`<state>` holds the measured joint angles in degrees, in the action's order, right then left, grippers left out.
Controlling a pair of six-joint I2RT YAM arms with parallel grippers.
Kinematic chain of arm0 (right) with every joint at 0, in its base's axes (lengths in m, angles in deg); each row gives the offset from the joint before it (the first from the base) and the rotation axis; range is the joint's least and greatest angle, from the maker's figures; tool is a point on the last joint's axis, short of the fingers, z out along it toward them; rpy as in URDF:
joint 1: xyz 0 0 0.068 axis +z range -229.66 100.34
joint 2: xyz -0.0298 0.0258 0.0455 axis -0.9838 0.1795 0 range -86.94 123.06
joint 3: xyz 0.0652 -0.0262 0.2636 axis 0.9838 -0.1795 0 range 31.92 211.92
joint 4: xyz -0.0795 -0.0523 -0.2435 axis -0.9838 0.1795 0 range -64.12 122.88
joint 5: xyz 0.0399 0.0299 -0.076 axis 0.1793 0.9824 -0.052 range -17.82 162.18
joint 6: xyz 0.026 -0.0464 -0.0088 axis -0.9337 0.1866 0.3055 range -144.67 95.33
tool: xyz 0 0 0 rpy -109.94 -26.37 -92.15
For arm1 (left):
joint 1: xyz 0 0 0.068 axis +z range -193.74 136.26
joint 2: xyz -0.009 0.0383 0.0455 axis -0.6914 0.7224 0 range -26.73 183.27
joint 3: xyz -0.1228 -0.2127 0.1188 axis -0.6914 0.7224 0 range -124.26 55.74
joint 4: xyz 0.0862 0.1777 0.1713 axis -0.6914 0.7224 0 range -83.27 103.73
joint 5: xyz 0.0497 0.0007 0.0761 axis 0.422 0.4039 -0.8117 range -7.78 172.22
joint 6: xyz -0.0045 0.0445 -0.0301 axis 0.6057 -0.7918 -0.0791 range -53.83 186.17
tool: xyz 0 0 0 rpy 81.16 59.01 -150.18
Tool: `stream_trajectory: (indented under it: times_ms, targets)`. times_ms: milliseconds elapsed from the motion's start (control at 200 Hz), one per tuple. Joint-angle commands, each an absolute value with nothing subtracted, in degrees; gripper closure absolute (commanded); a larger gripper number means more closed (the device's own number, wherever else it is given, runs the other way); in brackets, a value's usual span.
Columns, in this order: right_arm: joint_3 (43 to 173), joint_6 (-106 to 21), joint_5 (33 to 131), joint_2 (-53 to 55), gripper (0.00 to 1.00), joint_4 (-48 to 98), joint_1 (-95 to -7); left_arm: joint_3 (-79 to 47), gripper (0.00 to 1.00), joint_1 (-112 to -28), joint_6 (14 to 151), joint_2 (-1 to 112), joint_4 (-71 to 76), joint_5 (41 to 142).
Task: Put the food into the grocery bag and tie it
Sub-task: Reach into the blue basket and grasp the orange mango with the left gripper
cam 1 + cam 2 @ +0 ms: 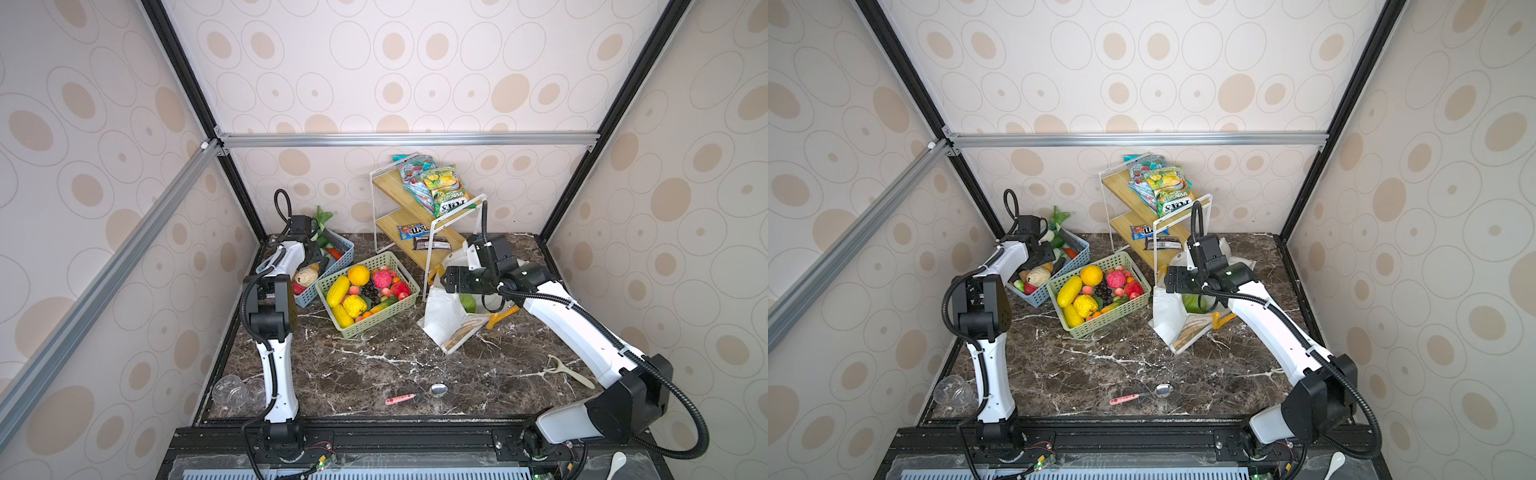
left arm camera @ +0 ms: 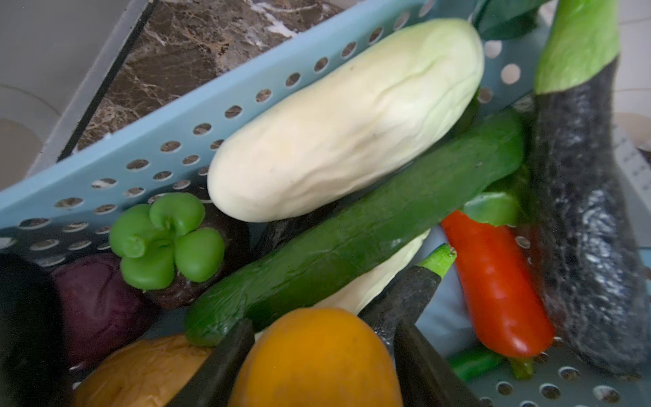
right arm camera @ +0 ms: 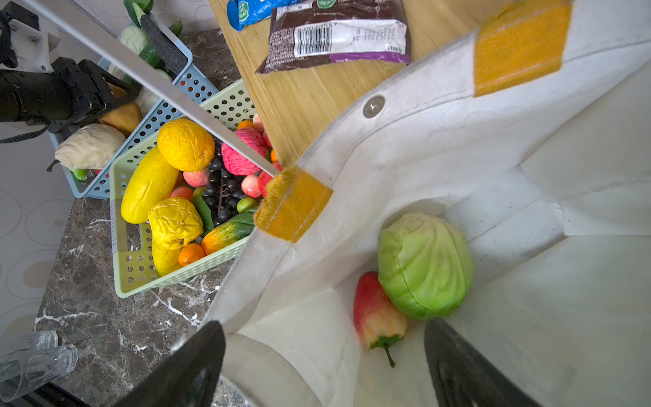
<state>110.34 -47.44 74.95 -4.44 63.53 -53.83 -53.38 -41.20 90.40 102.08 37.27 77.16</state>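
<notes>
Left wrist view, entry one: what sits at the left gripper?

Left gripper: its dark fingers flank a round orange-yellow toy fruit inside the pale blue perforated plastic basket. Whether they are pressing it or standing just clear, I cannot tell.

Other stock in that basket?

Cream ribbed gourd, long dark green cucumber, glossy red pepper, dark aubergine with green cap.

Entry two, the bag?

Large white fabric grocery bag with yellow-orange patches. It stands on the dark marbled surface, mouth open. In both top views it is to the right of the light green slotted basket and at the near corner of the two-tier wooden rack. It contains a round light-green cabbage, touching a red-and-yellow pear-shaped piece.

Right gripper?

Right gripper: released, fingers spread wide above the bag's open mouth. One finger is over the inside, the other just outside the rim.

Green basket contents?

Yellow oblong pieces, wrinkled orange ball, pink round piece, dark grape bunch, assorted small fruit.

Loose items?

Metal spoon with pink handle, cream peeler, clear plastic cups at the left edge.
</notes>
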Motion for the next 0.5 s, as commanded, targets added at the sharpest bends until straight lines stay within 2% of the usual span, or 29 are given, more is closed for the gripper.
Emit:
stream_trajectory:
  times_ms: [0, 495]
  targets:
    - [109.9, -48.0, 74.4, -4.4, 0.09, 63.1, -53.2, -54.3, 0.38, -40.8, 90.8, 98.8, 36.9, 76.0]
    - [110.5, -47.7, 74.3, -4.6, 0.09, 63.6, -53.1, -55.5, 0.38, -40.8, 92.1, 91.8, 35.3, 77.3]
